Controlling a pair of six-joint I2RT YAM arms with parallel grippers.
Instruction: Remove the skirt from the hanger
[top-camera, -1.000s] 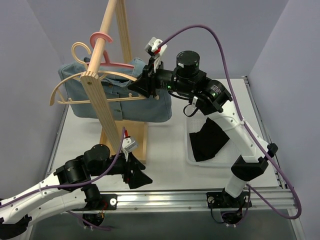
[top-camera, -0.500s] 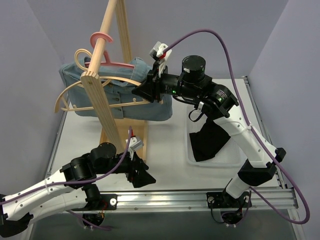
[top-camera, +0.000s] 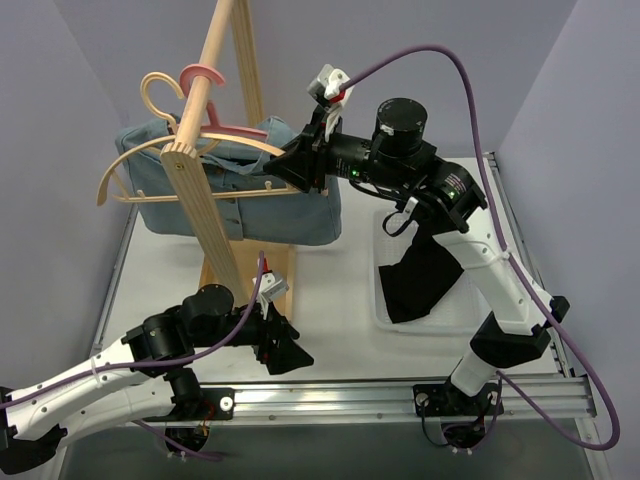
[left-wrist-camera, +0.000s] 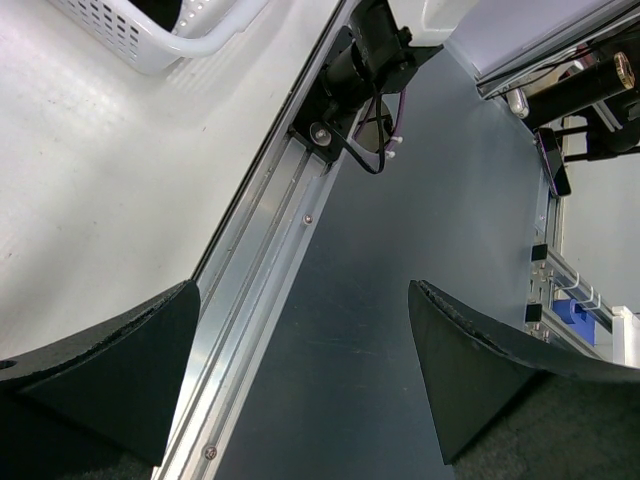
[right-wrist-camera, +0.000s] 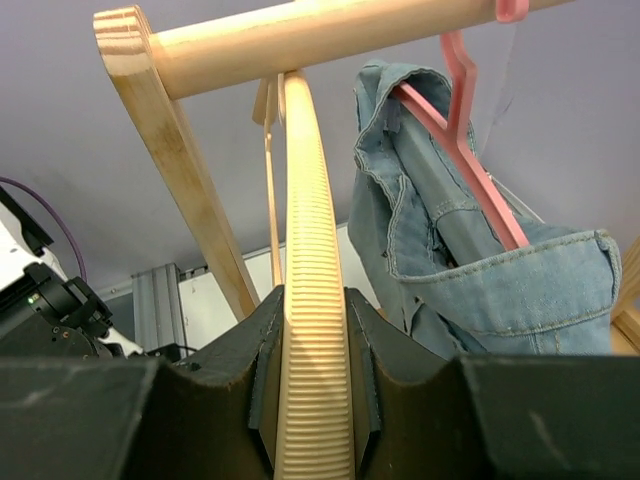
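Observation:
A blue denim skirt (top-camera: 250, 212) hangs from the wooden rod (top-camera: 205, 62) on a pink hanger (top-camera: 222, 127), whose arm runs into the skirt's waistband (right-wrist-camera: 500, 290). In front of it hangs a bare wooden hanger (top-camera: 128, 172). My right gripper (top-camera: 288, 168) is shut on that wooden hanger's ribbed arm (right-wrist-camera: 310, 290), the pads (right-wrist-camera: 262, 370) pressing on both sides. My left gripper (top-camera: 288, 347) hovers low over the table's near edge, open and holding nothing, with the floor and rail between its fingers (left-wrist-camera: 130, 370).
A white basket (top-camera: 385, 322) with a black cloth (top-camera: 415, 280) in it stands at the right. The wooden rack's slanted post (top-camera: 205, 225) rises left of the middle. The aluminium rail (left-wrist-camera: 270, 270) runs along the near edge.
The right wrist has shifted slightly up and right, keeping its hold on the wooden hanger, which has swayed on the rod. The left gripper has moved a little to the right.

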